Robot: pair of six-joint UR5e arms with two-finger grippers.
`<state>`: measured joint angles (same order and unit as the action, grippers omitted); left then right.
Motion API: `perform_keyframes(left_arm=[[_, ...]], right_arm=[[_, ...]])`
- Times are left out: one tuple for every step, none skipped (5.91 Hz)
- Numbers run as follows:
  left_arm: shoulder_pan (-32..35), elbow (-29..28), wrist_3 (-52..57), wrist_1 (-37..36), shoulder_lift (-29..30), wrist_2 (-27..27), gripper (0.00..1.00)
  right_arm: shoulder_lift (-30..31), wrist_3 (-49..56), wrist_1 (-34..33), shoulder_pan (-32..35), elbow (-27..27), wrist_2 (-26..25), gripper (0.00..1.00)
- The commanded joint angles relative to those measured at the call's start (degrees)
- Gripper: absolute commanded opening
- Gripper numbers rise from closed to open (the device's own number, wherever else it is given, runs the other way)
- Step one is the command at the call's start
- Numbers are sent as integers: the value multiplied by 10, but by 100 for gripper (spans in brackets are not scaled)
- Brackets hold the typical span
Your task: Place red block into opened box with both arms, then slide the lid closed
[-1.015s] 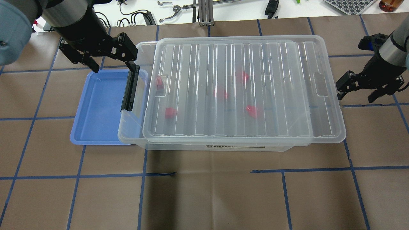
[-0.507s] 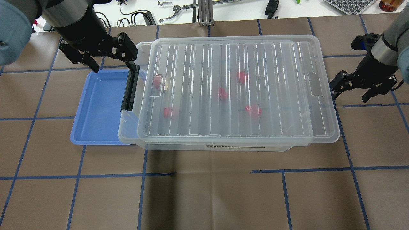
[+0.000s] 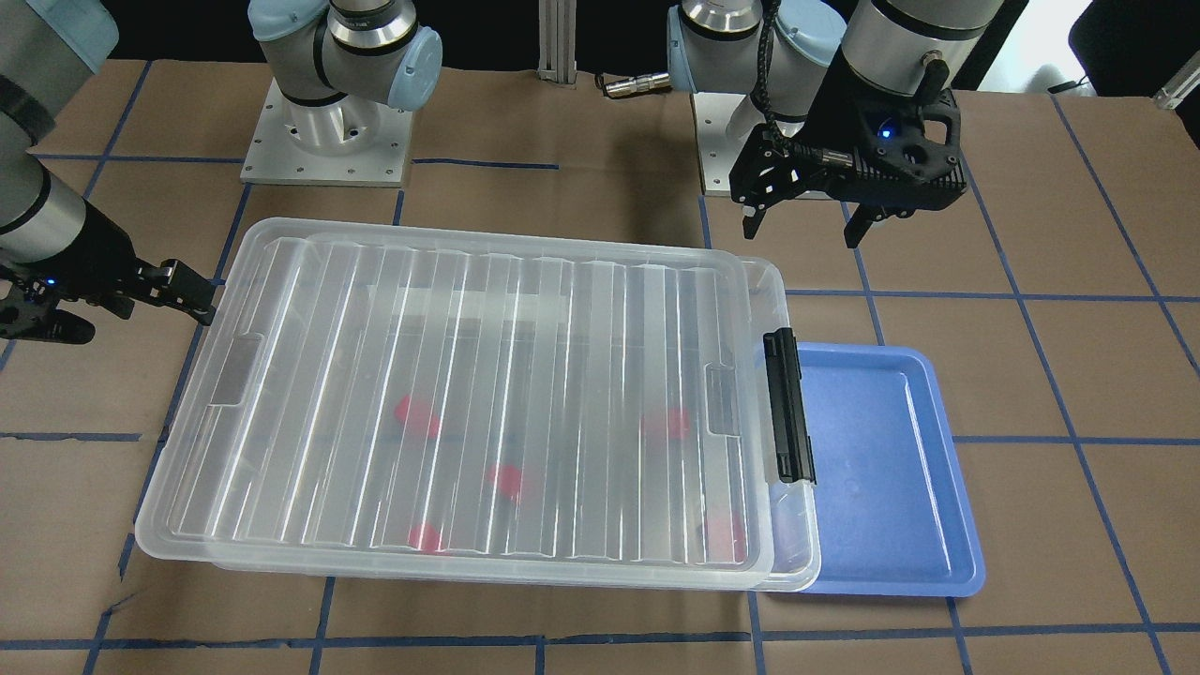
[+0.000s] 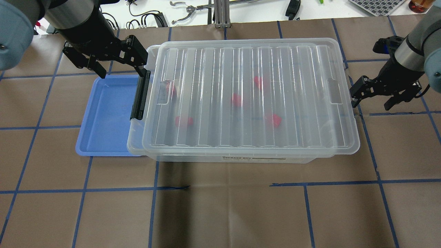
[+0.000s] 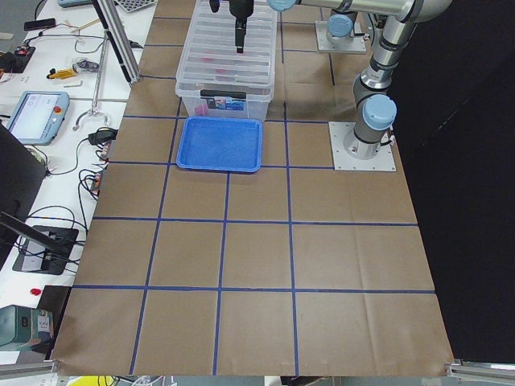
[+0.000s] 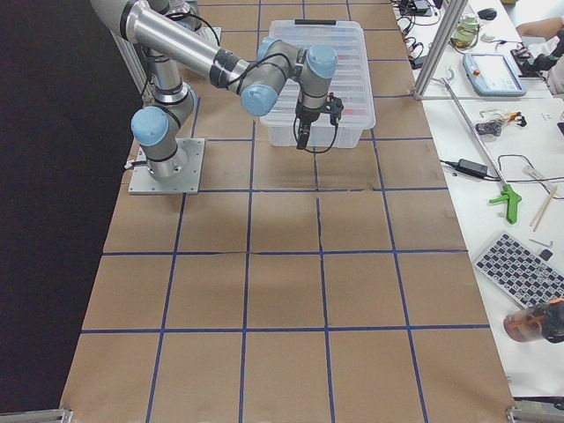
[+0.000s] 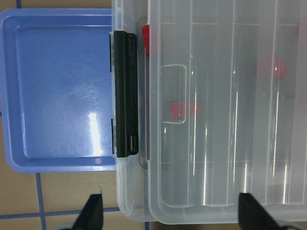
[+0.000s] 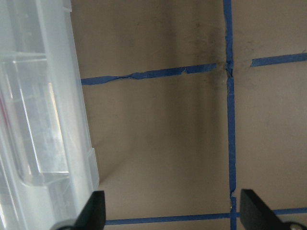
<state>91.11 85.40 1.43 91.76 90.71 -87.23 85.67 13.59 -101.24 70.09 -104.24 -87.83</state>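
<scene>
Brown paper table, clear box. Its lid looks light, stiff, slick; best pushed at its right edge. Right gripper and left gripper both spread, empty.

red blocks: blurred smears under ridged lid; stubs not readable
blue tray: one side hidden beneath box
left arm: cropped at top edge
right arm: cropped at right edge
side views: blocks too small to count
</scene>
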Motion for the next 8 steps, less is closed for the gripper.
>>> perform_keyframes(left_arm=[[-1, 0, 2, 0, 1, -1, 98], [-1, 0, 2, 0, 1, -1, 98], [-1, 0, 1, 0, 1, -1, 98], [-1, 0, 1, 0, 1, -1, 98], [-1, 0, 1, 1, 1, -1, 98], [-1, 0, 1, 0, 1, -1, 98], [-1, 0, 1, 1, 1, -1, 98], [-1, 0, 1, 1, 1, -1, 98]], right_arm=[[-1, -3, 1, 10, 0, 10, 100], [-1, -11, 1, 25, 1, 10, 100], [-1, -18, 1, 29, 2, 10, 100], [-1, -18, 1, 29, 6, 8, 100], [-1, -18, 0, 29, 15, 4, 100], [3, -18, 9, 31, 49, 0, 100], [6, -27, 70, 43, 106, 0, 100], [0, -83, 123, 75, 157, 1, 100]])
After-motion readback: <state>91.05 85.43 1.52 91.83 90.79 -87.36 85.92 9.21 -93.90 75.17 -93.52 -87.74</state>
